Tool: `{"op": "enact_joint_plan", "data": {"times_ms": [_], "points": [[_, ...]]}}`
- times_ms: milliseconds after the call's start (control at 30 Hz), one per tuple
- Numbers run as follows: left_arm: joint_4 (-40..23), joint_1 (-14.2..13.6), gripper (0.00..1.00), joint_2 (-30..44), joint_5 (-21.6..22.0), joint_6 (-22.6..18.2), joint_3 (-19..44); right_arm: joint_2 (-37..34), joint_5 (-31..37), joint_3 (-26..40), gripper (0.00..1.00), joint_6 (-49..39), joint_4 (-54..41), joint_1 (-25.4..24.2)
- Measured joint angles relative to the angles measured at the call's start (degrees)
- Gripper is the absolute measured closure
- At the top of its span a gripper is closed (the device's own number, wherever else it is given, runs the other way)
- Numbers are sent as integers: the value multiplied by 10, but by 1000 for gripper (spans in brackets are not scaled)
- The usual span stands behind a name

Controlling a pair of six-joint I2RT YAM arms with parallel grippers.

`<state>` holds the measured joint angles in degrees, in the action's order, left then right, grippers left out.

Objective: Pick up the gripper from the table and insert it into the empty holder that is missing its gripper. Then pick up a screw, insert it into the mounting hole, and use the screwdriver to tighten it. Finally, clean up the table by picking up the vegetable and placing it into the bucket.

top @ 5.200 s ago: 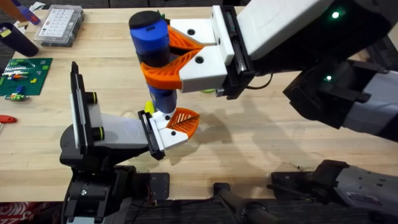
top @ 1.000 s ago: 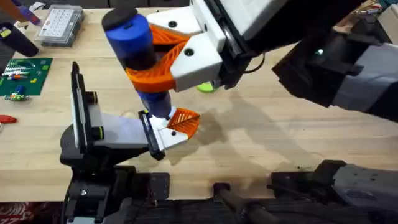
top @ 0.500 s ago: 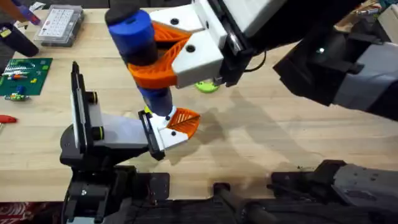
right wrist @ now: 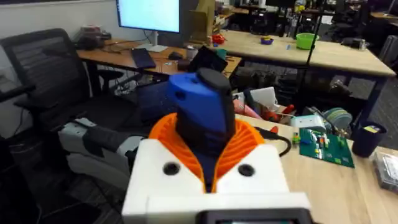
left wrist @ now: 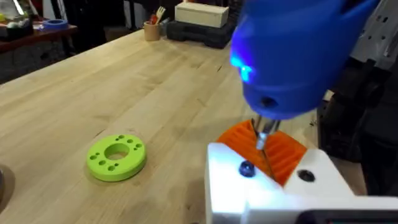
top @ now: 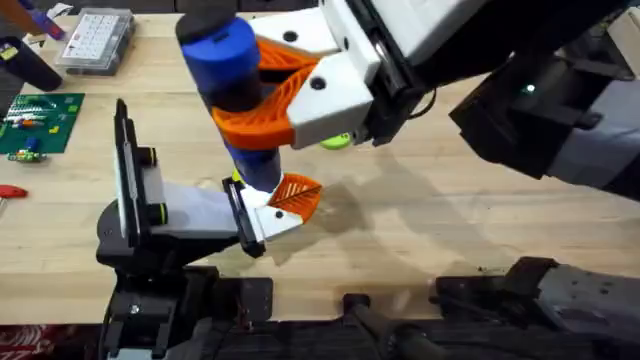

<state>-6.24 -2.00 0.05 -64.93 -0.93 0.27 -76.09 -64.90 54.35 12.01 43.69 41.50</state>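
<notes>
So my right gripper [top: 262,92] is clamped around the screwdriver [top: 228,75], orange ribbed pads [right wrist: 245,140] squeezing the fat blue handle from both sides, black cap sticking up above my fingers. The tool hangs pretty much upright, tilted a little, and narrows down below my grip to its thin tip. In the left wrist view that tip [left wrist: 262,134] sits right at the white base of the gripper [top: 283,203], the little wedge piece with the orange ribbed nose, just beside a dark screw [left wrist: 246,168] in its face; I can't tell if the bit is actually seated in anything. That wedge piece sits on the end of the holder [top: 160,210], directly under my fingers, with the holder's black upright plate and yellow-and-black knobs off to the far side from my wrist. A green disc with holes [left wrist: 116,156] lies flat on the table [top: 450,215] near the holder's tip, partly tucked under my white finger block in the overhead view. My left gripper: it's closed.
</notes>
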Motion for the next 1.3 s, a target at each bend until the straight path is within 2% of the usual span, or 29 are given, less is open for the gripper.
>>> {"op": "enact_joint_plan", "data": {"times_ms": [1300], "points": [[0, 0, 984, 0, 0, 0, 0, -4, 11, -19, 963, 0, 0, 2]]}}
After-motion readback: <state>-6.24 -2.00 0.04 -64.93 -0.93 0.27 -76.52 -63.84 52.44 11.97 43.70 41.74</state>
